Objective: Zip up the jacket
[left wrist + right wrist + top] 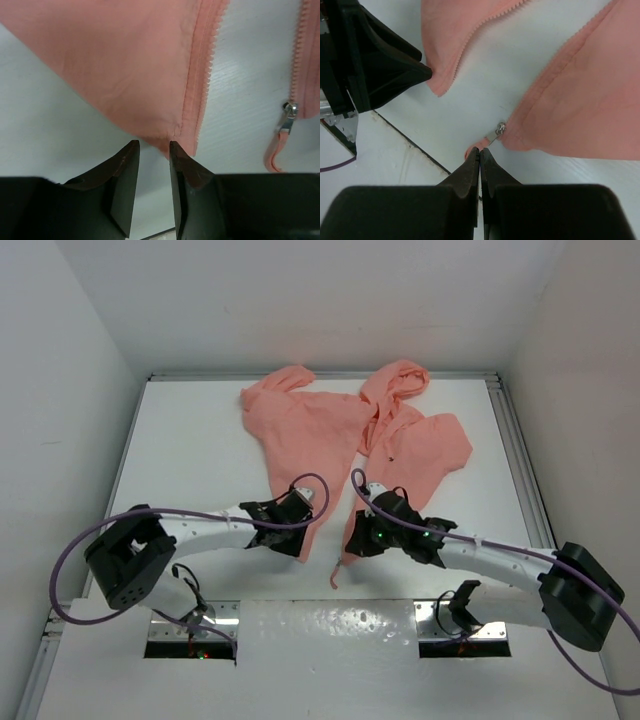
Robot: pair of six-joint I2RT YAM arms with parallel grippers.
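The salmon-pink jacket (pixel 310 430) lies unzipped on the white table, its two front panels spread apart. My left gripper (pixel 298 540) is open, and its tips (pixel 154 145) sit at the bottom corner of the left panel (pixel 125 65), beside its zipper teeth (pixel 202 75). My right gripper (pixel 352 545) is shut, with its tips (pixel 480 150) just over the pink pull loop (pixel 471 150). That loop hangs from the metal slider (pixel 500 128) at the bottom of the right panel (pixel 585 100). The loop is not pinched. The slider (pixel 289 109) also shows in the left wrist view.
White walls enclose the table on the left, right and back. A metal rail (pixel 520 460) runs along the right side. The table's front seam (pixel 410 145) lies close under both grippers. The left gripper's black body (pixel 375 60) is close on the right gripper's left.
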